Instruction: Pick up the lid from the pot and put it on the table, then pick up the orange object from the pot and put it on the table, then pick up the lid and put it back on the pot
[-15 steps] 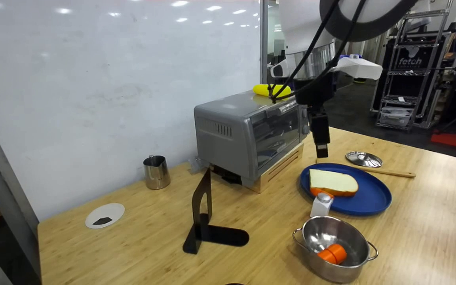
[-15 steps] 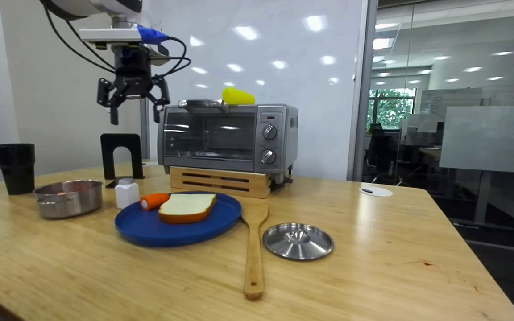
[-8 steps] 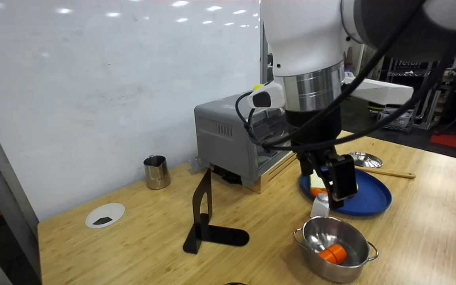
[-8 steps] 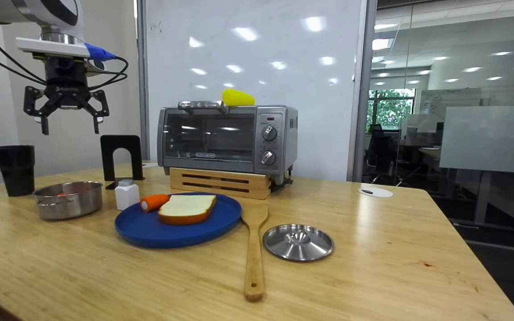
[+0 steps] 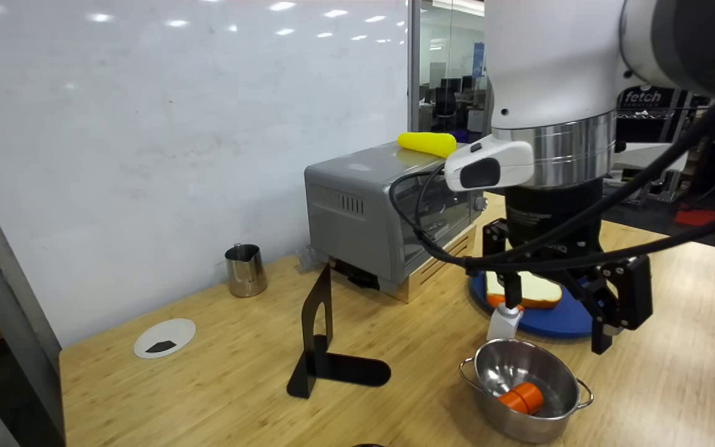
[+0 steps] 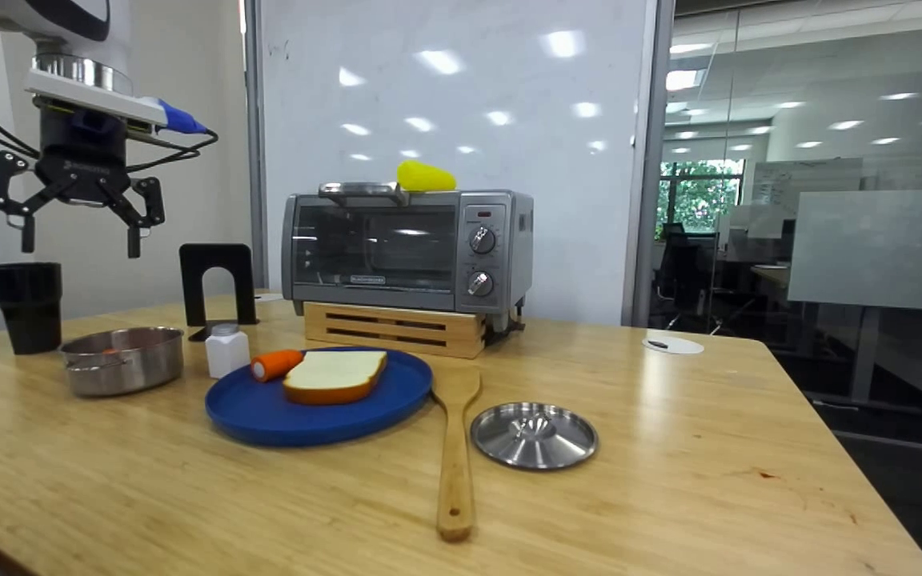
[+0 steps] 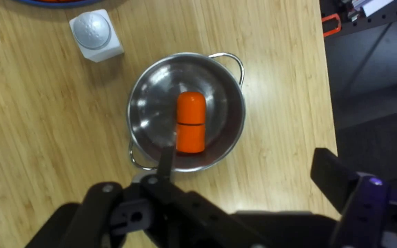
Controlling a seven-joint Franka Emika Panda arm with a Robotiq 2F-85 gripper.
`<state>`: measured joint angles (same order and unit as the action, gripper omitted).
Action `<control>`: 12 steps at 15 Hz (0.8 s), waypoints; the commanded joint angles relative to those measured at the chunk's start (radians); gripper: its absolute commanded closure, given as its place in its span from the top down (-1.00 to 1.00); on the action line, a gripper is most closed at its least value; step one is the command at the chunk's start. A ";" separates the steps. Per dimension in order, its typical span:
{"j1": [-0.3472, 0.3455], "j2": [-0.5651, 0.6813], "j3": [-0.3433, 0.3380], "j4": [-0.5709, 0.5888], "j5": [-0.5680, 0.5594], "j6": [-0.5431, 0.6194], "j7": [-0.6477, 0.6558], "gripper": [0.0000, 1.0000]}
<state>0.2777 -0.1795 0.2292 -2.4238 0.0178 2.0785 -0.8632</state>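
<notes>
The steel pot (image 5: 512, 425) stands without its lid on the wooden table (image 5: 239, 385); it also shows in an exterior view (image 6: 125, 372) and the wrist view (image 7: 224, 103). The orange object (image 7: 191, 122) lies inside it, also seen in an exterior view (image 5: 522, 397). The steel lid (image 6: 535, 440) lies knob up on the table, right of the spatula; the arm hides it in an exterior view. My gripper (image 5: 557, 320) is open and empty, above and beside the pot. In the wrist view the gripper (image 7: 245, 158) has one finger overlapping the pot's lower edge.
A white shaker (image 7: 97, 38) stands beside the pot. A blue plate (image 6: 309, 432) holds a bread slice (image 6: 341, 376) and an orange carrot piece (image 6: 275, 364). A wooden spatula (image 6: 457, 472), black cup (image 6: 29, 308), black bookend (image 5: 317, 347) and toaster oven (image 6: 381, 248) stand around.
My arm has moved from above the plate area towards the pot and lowered, then tilted and turned. The gripper stays open. The pot, orange object and lid have not moved.
</notes>
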 commanded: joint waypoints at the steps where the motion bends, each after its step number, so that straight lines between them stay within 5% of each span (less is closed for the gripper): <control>1: 0.004 -0.058 -0.038 -0.109 0.008 0.066 -0.117 1.00; 12: 0.007 -0.029 -0.033 -0.073 -0.002 0.030 -0.081 1.00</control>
<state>0.2787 -0.2087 0.2020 -2.4985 0.0166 2.1108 -0.9455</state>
